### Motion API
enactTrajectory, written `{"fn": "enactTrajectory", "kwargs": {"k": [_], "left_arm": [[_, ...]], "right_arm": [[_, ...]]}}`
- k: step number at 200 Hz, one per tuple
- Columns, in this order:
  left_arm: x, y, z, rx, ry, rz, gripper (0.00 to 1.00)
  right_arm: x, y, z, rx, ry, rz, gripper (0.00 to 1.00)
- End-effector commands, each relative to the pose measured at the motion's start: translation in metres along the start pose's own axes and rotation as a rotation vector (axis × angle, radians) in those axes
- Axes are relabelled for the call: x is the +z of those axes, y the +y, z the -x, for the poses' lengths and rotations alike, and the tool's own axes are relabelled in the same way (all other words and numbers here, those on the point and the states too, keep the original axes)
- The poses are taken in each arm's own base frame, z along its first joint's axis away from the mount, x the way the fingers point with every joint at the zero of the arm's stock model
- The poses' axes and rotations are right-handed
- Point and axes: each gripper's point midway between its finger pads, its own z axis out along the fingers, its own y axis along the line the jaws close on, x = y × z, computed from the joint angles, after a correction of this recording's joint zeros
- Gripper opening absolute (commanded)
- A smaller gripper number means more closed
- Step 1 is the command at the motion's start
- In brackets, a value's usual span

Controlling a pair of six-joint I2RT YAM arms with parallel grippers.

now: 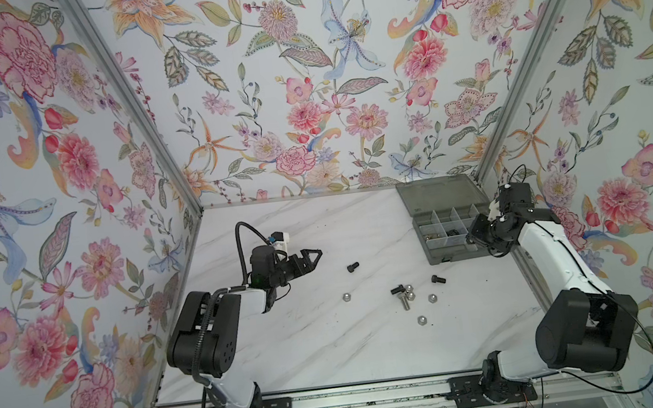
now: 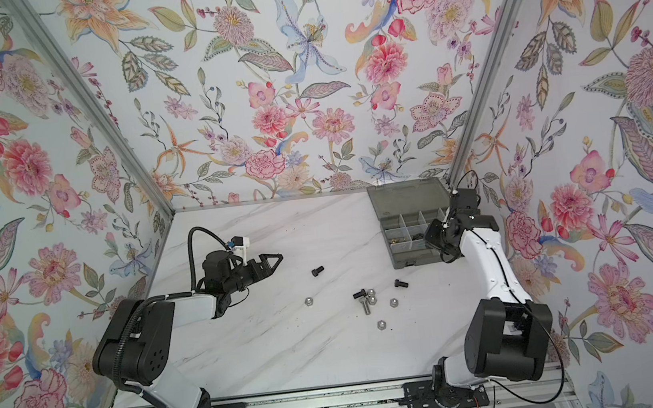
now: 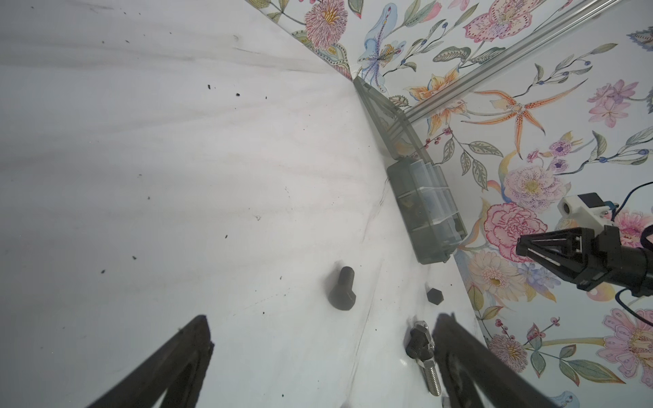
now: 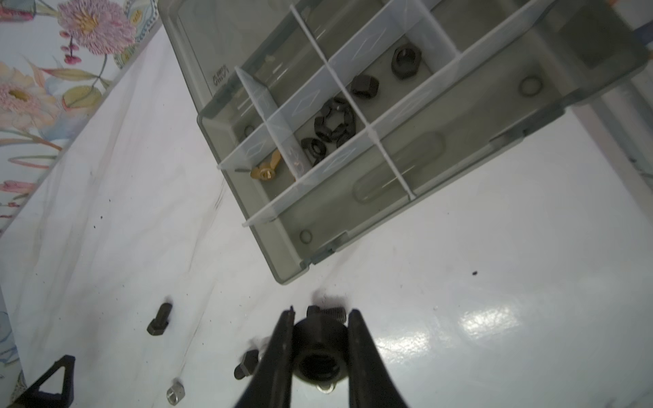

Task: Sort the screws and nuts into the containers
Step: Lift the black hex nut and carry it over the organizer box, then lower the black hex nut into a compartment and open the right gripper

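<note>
Jaws of the right gripper (image 4: 322, 313) stood narrow, clamped on a black nut whose hole faced the wrist camera. The gripper hung above the white tabletop (image 4: 494, 282), near one corner of the organiser box (image 4: 282, 263) and outside its walls. In both top views the box sat at the far right of the table, with its flat lid (image 1: 436, 194) laid open behind it. Inside, thin dividers formed cells (image 4: 399, 166). One cell held several black hex nuts (image 4: 334, 122), the adjoining cell held two more, and another cell held a brass wing nut (image 4: 263, 172). The left gripper (image 1: 316, 253) was wide open and held nothing. It was poised over the table left of centre, well apart from the box. A lone black screw (image 1: 353, 267) lay just beyond its fingertips. Near the table's middle, a second black screw (image 1: 396, 289), a silver screw (image 1: 404, 304) and two silver nuts (image 1: 409, 288) lay close together. A third black screw (image 1: 438, 279) lay near that group, and three more silver nuts lay singly around it.
</note>
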Motion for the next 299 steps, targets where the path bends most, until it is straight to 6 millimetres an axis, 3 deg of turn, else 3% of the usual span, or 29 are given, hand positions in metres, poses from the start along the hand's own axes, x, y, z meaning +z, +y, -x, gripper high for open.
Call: {"fn": "enactTrajectory", "kwargs": {"k": [1,33,63,99,136,190,231,299], "left_arm": [[0.000,-0.010,-0.003,0.002,0.004,-0.044,0.99],[0.000,-0.011,-0.003,-0.003,-0.002,-0.053,0.99],[-0.003,-0.017,-0.002,-0.017,-0.018,-0.076,0.99],[0.000,-0.021,-0.001,-0.015,-0.013,-0.089,0.99],[0.002,-0.021,-0.001,-0.015,-0.007,-0.091,0.99],[0.005,-0.020,-0.001,-0.014,0.000,-0.088,0.99],[0.005,-0.020,-0.001,-0.015,0.000,-0.089,0.99],[0.004,-0.021,-0.002,-0.015,0.000,-0.089,0.99]], "right_arm": [[0.008,-0.010,0.034,0.002,-0.006,-0.019,0.02],[0.040,-0.025,0.079,0.042,-0.013,-0.061,0.02],[0.076,-0.034,0.101,0.072,0.002,-0.087,0.02],[0.113,-0.040,0.110,0.101,0.033,-0.097,0.02],[0.136,-0.046,0.103,0.114,0.075,-0.110,0.02],[0.146,-0.047,0.095,0.095,0.097,-0.128,0.09],[0.142,-0.047,0.095,0.090,0.095,-0.125,0.11],[0.135,-0.041,0.095,0.080,0.092,-0.102,0.27]]}}
